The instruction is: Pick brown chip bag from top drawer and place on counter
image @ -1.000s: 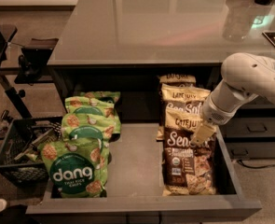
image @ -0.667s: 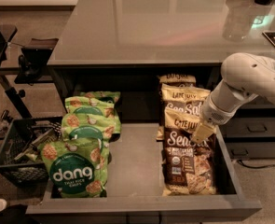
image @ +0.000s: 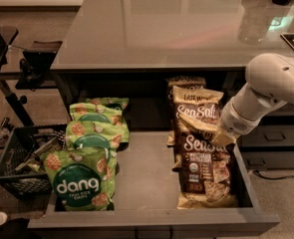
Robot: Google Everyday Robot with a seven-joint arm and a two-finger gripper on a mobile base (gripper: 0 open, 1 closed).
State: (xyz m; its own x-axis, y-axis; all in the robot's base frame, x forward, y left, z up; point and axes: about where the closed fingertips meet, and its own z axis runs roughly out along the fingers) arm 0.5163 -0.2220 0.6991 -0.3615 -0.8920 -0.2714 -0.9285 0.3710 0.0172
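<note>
The top drawer is pulled open below the counter. On its right side lie three brown "Sea Salt" chip bags in a row: the front one, a middle one and a back one partly under the counter. My gripper hangs from the white arm at the right. It is down in the drawer, at the top edge of the front brown bag, where that bag overlaps the middle one.
Several green "dang" bags fill the drawer's left side. A black crate stands on the floor at the left. Dark drawers with handles are behind the arm at the right. A dark object stands on the counter's far right.
</note>
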